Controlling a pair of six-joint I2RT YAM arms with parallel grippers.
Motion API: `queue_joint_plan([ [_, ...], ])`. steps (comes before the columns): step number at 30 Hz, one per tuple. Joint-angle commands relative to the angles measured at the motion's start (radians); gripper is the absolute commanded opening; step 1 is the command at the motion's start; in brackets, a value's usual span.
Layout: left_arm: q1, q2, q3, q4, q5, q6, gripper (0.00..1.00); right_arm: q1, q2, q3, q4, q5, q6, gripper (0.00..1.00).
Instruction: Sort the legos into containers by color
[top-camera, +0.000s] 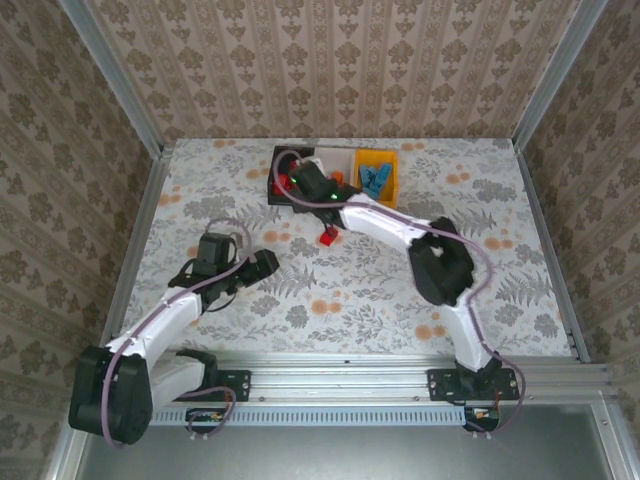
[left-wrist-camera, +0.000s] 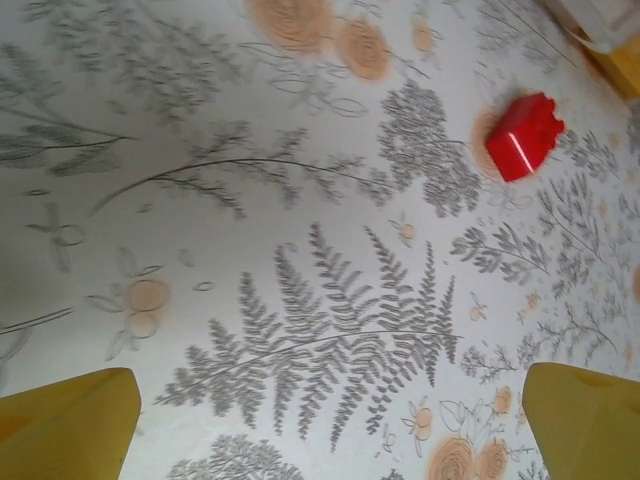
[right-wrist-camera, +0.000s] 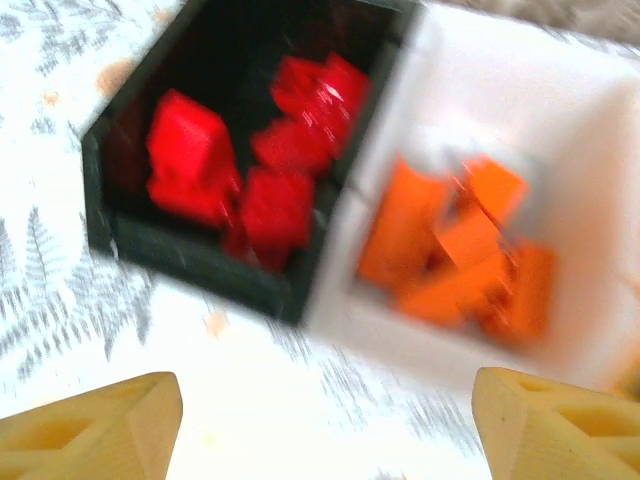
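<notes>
The three bins are sitting side by side at the far middle of the surface (top-camera: 350, 295): the black bin (right-wrist-camera: 200, 262) on the left, the white bin (right-wrist-camera: 520, 90) in the middle and the yellow bin (top-camera: 393, 163) on the right. Red bricks (right-wrist-camera: 275, 195) are lying in the black bin, orange bricks (right-wrist-camera: 455, 250) are lying heaped in the white one, and blue bricks (top-camera: 375, 180) are resting in the yellow one.

The right arm (top-camera: 385, 225) is reaching across toward the far left. The right jaws are hanging above the near edge of the black and white bins. The right fingers (right-wrist-camera: 100, 425) are standing wide apart with nothing between them. The right wrist view is blurred, so single bricks there are hard to count.

One loose red brick (left-wrist-camera: 523, 136) is lying on the surface just near of the bins, close beside the right arm. The left jaws are hovering low over bare patterned surface, near and left of that brick and apart from it. The left fingers (left-wrist-camera: 70, 425) are gaping wide, holding nothing.
</notes>
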Motion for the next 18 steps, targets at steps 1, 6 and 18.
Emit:
queue_joint_plan([
  [1, -0.104, 0.058, 0.077, 0.013, -0.057, 0.084, 1.0, -0.018, -0.231, -0.287, 0.089, 0.105, 0.15, 0.79],
  [6, -0.27, 0.38, 0.362, -0.054, -0.202, 0.241, 0.94, -0.141, -0.51, -0.654, 0.066, 0.019, 0.278, 0.79],
  [18, -0.331, 0.922, 0.873, -0.176, -0.226, 0.523, 0.79, -0.358, -0.901, -0.951, 0.039, -0.122, 0.234, 0.81],
])
